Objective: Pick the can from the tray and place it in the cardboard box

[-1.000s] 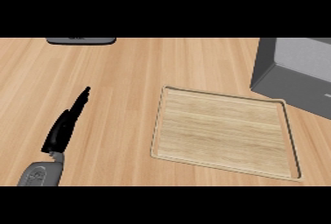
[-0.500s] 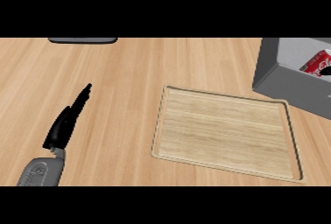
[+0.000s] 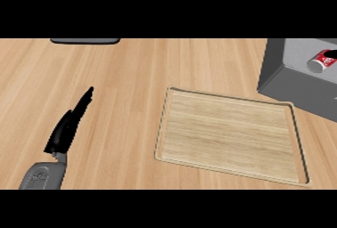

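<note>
A red and white can (image 3: 322, 60) lies on its side inside the grey box (image 3: 293, 81) at the view's right edge. The light wooden tray (image 3: 232, 136) sits in front of the box with nothing on it. My left hand (image 3: 67, 127) rests at the lower left, its black fingers straight and pointing away, well clear of the tray. My right hand shows only as a black fingertip at the can.
A dark flat object (image 3: 85, 41) lies at the counter's far edge, upper left. Bare wooden counter (image 3: 145, 75) spreads between the left hand and the tray.
The can has appeared inside the box and now lies lower, on its side. The view has shifted slightly. The left hand has stayed where it was.
</note>
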{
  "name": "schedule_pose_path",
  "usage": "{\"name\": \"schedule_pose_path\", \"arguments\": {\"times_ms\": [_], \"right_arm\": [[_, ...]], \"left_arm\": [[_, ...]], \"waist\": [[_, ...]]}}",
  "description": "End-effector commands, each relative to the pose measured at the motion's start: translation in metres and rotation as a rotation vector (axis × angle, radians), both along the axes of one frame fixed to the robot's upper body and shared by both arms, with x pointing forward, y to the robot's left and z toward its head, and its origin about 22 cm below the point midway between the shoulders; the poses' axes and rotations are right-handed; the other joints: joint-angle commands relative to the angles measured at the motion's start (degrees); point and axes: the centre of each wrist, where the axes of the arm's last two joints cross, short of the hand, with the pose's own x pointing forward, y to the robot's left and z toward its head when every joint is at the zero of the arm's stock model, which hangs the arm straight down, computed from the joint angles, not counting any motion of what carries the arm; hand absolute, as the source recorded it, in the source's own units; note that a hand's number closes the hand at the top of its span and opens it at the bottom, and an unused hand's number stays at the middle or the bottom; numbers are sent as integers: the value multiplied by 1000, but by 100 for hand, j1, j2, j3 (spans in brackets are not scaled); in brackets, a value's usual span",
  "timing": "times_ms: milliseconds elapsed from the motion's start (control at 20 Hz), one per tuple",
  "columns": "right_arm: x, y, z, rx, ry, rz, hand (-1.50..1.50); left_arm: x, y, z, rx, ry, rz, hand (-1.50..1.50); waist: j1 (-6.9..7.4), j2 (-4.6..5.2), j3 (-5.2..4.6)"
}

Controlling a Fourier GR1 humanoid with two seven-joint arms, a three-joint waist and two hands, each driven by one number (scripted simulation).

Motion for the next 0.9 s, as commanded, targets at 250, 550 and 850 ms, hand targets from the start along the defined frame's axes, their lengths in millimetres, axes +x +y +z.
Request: {"name": "schedule_pose_path", "arguments": {"times_ms": [250,550,850], "right_arm": [[-31,-54,-10,172,-312,-133,-150],[-76,-97,-39,188,-422,-176,-150],[-106,-120,-55,163,-507,-248,-150]], "left_arm": [[3,-5,1,-7,9,-2,0],[1,-19,17,-13,-10,-3,0],[-4,7,1,-7,-11,8,0]], "waist": [[10,29,6],[-2,-7,12],[-7,12,7]]}}
